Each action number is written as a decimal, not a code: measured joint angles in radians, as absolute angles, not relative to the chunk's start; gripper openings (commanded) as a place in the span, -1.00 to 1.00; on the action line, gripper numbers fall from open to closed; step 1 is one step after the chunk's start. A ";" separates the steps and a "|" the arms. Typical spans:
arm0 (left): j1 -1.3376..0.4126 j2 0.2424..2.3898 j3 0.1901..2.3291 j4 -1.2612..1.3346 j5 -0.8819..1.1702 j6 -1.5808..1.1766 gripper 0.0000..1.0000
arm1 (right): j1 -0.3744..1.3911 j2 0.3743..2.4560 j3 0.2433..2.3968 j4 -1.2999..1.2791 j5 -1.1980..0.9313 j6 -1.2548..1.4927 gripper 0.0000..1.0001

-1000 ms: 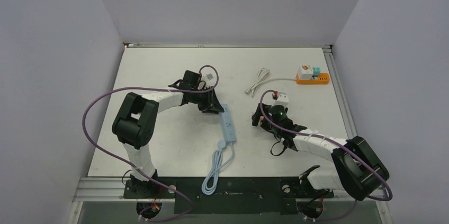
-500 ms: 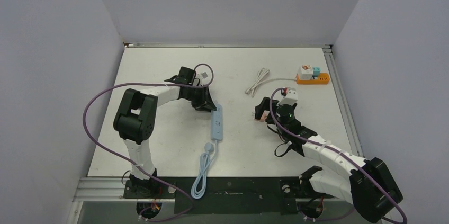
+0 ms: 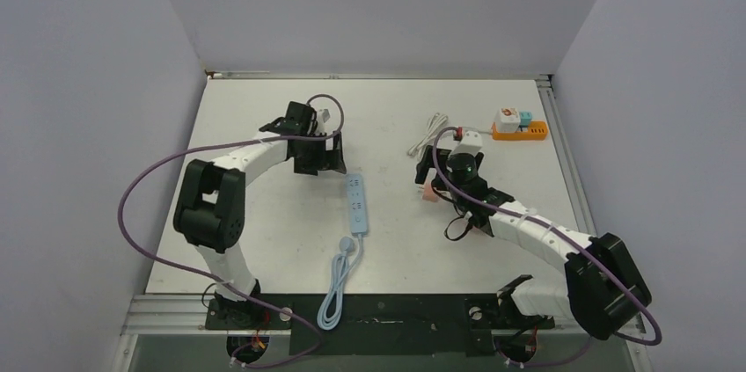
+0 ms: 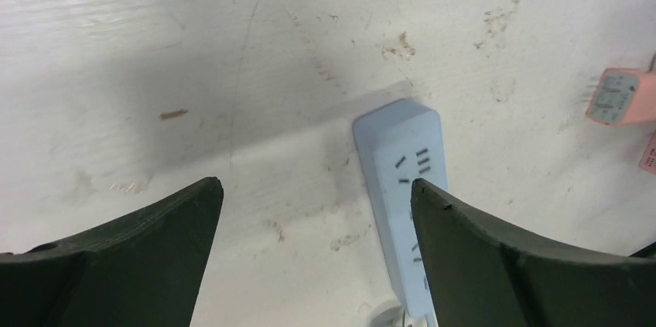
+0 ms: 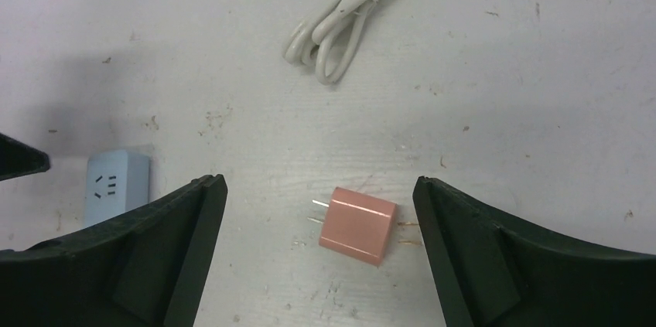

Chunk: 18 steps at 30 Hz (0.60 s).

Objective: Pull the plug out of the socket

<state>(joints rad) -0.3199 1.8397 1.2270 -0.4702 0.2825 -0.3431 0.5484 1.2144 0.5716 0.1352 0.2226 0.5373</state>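
The left arm (image 3: 251, 152) is reaching forward and bending inward toward the middle, its wrist tipping the left gripper (image 4: 313, 188) downward with both dark fingers standing wide apart, gripping nothing. The right arm (image 3: 537, 233) is stretching forward and leftward, lying low, its right gripper (image 5: 317, 188) likewise facing down, jaws spread wide and holding nothing.
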 measured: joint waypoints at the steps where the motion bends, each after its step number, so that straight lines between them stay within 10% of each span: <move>1: -0.319 1.804 1.221 -0.480 0.258 -0.334 0.83 | 0.548 1.241 0.599 0.134 0.223 0.535 1.00; 18: -0.339 1.395 1.153 -0.454 0.175 -0.304 0.91 | 0.536 1.742 1.018 -0.003 0.300 0.562 0.63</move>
<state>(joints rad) -0.3393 1.3952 1.1526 -0.4538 0.1745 -0.3042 0.5362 1.7416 1.0176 -0.0032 0.2996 0.5617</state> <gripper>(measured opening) 0.954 0.844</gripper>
